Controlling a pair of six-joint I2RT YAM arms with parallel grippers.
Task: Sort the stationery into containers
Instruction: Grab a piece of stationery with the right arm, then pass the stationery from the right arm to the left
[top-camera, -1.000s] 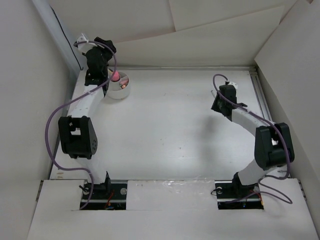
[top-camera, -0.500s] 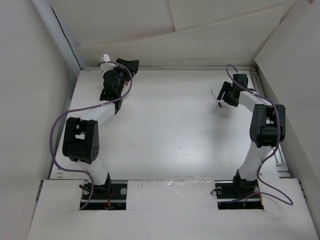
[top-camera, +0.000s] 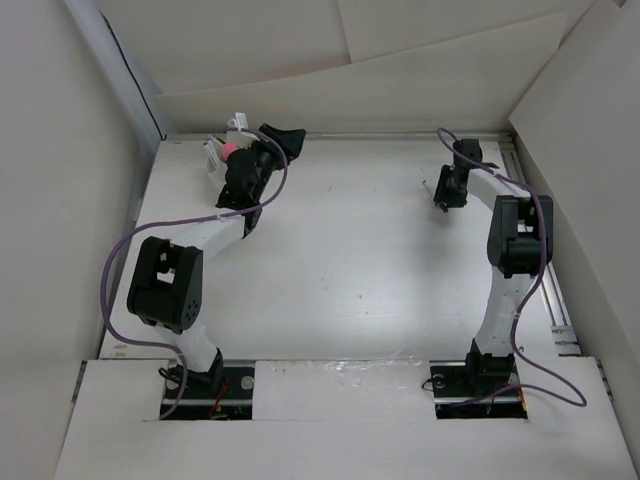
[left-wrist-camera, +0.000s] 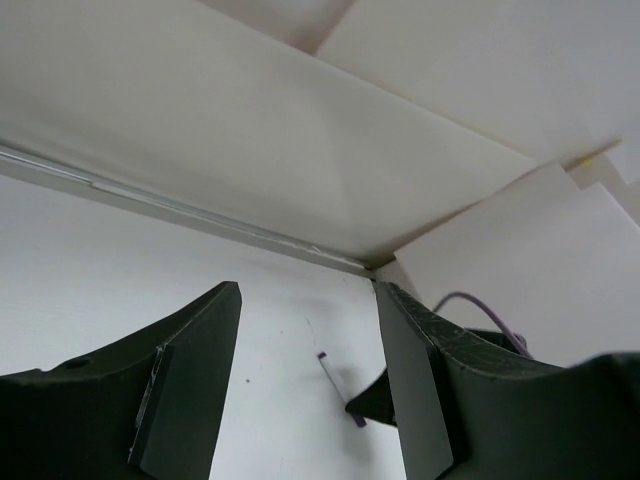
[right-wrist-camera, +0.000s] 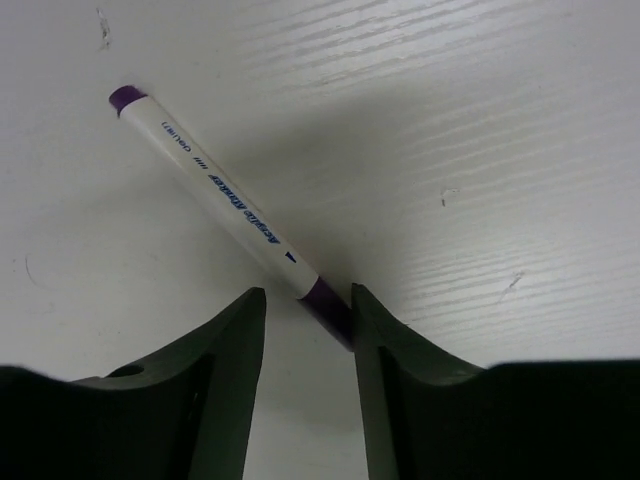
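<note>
Right gripper (right-wrist-camera: 307, 296) is part open, fingers either side of the purple cap end of the marker (right-wrist-camera: 225, 205) but not clamped on it (the cap's very end is lost in shadow against one finger, so I can't call contact there). The marker lies flat on the table (right-wrist-camera: 480, 150), long axis diagonal, small purple tip at the upper left of the wrist frame, cap at lower centre. Left gripper (left-wrist-camera: 306, 290) is part open with nothing between its fingers. In the top view's upper left, the white cup (top-camera: 214, 152) is mostly hidden by the left arm (top-camera: 225, 228); only its left side and a few items, one of them pink, show, compartments unreadable.
</note>
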